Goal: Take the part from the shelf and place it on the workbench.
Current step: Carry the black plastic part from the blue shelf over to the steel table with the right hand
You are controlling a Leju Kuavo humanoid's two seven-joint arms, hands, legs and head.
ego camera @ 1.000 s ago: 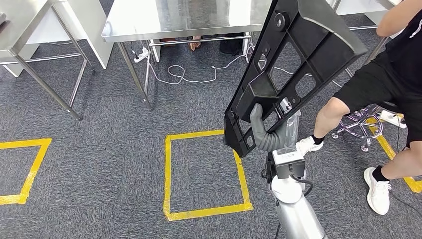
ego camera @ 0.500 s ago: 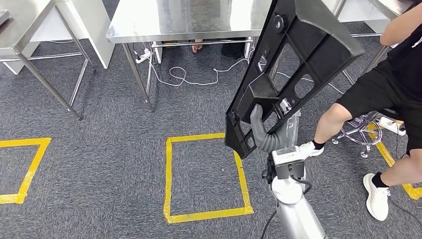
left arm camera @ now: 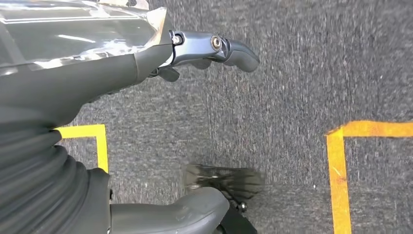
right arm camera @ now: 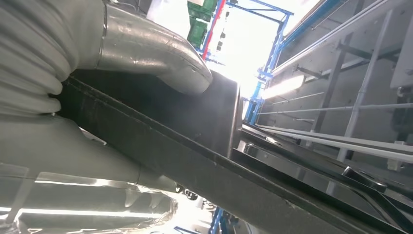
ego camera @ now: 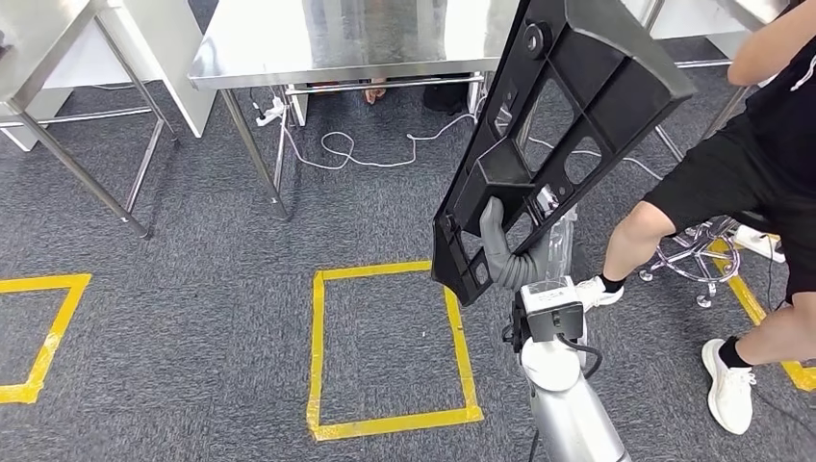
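The part (ego camera: 577, 106) is a long black plastic frame with cut-out windows, held up at a slant in front of me in the head view. My right hand (ego camera: 500, 255) grips its lower end, the grey thumb laid against its raised block. The right wrist view has the right hand (right arm camera: 73, 73) pressed around the part's dark edge (right arm camera: 195, 161). The steel workbench (ego camera: 337, 43) stands ahead, its top bare. My left hand (left arm camera: 97, 87) hangs over grey carpet, its fingers (left arm camera: 214, 46) and thumb apart with nothing between them.
A person (ego camera: 760, 144) in black shorts sits close on the right beside a chair base (ego camera: 698, 255). A yellow tape square (ego camera: 318, 356) marks the carpet below. White cables (ego camera: 356, 144) lie under the workbench. A second steel table (ego camera: 38, 38) stands at the left.
The whole picture has shifted a little, so the camera moved. The part stays in my right hand at the same slant. The person's near leg has stayed in place.
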